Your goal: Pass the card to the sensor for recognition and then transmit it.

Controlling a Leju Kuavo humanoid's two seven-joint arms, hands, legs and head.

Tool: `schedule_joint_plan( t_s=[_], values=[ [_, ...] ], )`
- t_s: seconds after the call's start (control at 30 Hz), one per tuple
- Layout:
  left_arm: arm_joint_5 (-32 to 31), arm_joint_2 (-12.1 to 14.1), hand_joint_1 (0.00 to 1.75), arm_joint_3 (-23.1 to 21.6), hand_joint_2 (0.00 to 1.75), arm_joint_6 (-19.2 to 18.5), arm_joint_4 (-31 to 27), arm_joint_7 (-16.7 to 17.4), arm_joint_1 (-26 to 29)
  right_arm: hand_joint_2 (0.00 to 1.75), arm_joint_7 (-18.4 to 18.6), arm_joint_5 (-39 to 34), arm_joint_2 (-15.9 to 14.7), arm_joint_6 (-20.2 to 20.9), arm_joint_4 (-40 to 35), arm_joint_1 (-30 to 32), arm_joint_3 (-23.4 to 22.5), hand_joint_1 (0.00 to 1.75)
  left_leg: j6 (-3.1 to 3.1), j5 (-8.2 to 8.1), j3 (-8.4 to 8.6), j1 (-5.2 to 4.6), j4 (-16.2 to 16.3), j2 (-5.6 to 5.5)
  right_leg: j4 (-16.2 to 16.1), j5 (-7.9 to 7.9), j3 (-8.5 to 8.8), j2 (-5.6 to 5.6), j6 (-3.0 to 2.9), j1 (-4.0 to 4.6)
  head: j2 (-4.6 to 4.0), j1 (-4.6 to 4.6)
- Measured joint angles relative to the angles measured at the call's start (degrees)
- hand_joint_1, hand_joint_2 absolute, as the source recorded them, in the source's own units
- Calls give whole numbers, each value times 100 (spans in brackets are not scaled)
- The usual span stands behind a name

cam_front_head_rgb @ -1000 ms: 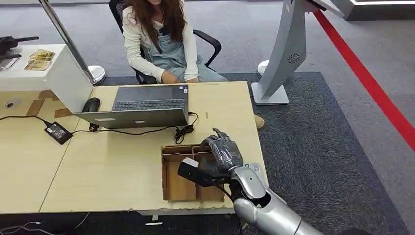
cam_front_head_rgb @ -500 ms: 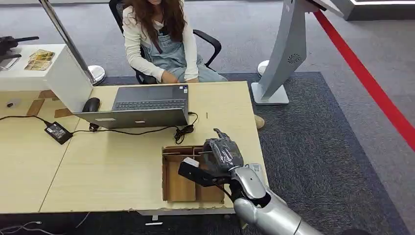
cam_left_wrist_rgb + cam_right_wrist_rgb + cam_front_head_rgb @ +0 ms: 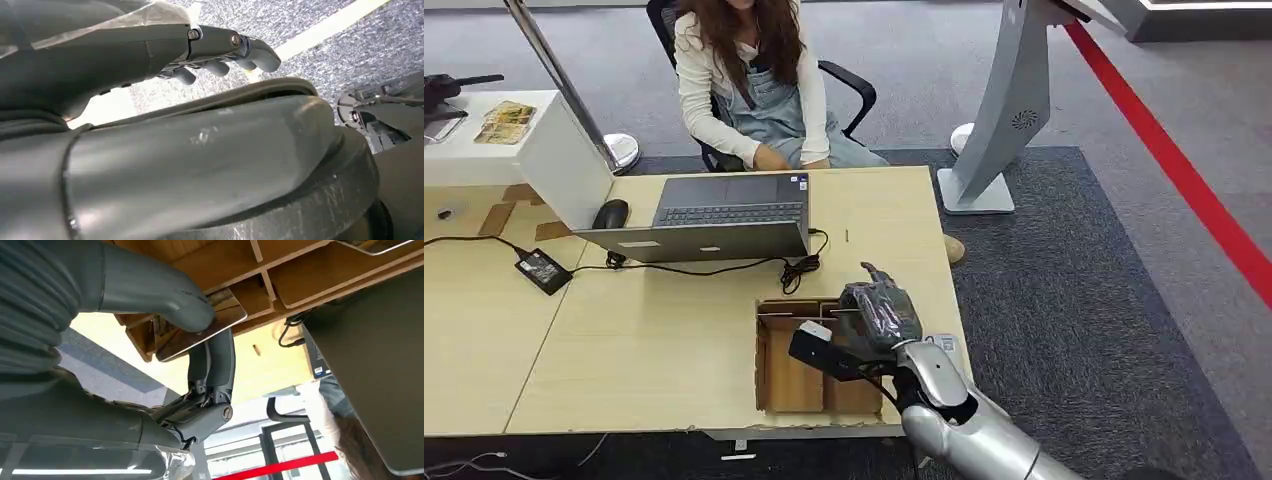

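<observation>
My right hand (image 3: 880,312) hovers over the right side of an open cardboard divider box (image 3: 776,378) near the table's front edge. In the right wrist view the thick grey thumb (image 3: 165,295) presses a thin glossy card (image 3: 226,315) against the darker fingers (image 3: 212,362) beneath it, just above the box's compartments (image 3: 300,280). In the head view the card shows as a thin pale line left of the fingers. My left hand (image 3: 220,47) hangs above grey carpet, fingers loosely curved, holding nothing. I cannot pick out a sensor with certainty.
An open laptop (image 3: 724,215) with its cable (image 3: 799,268), a black mouse (image 3: 610,213) and a power brick (image 3: 542,270) lie farther back. A person (image 3: 749,80) sits behind the table. A small pale label or card (image 3: 944,343) lies right of the box. A grey kiosk stand (image 3: 1004,110) rises on the right.
My right hand has sunk slightly toward the box with the card still pinched. Everything else on the table stays where it was.
</observation>
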Motion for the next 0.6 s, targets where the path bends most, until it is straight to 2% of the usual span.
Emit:
schedule_joint_plan(
  t_s=[0.2,0.37,0.6],
  values=[
    [0,-7,0,-2,0,0,0,-4,0,175,-2,22,0,-70,0,4,-4,175,0,0,0,0,0,0,0,0,0,0,0,0,0,-2],
    [0,13,0,-2,0,-9,4,-15,1,175,-50,184,-9,-365,-50,-15,-50,175,0,0,-1,0,0,0,0,0,0,0,0,0,0,-2],
    [4,52,0,-39,0,-9,13,-61,1,175,88,540,-225,-402,-743,-507,-317,175,0,2,2,-1,0,1,0,2,0,1,0,-1,0,0]
  ],
)
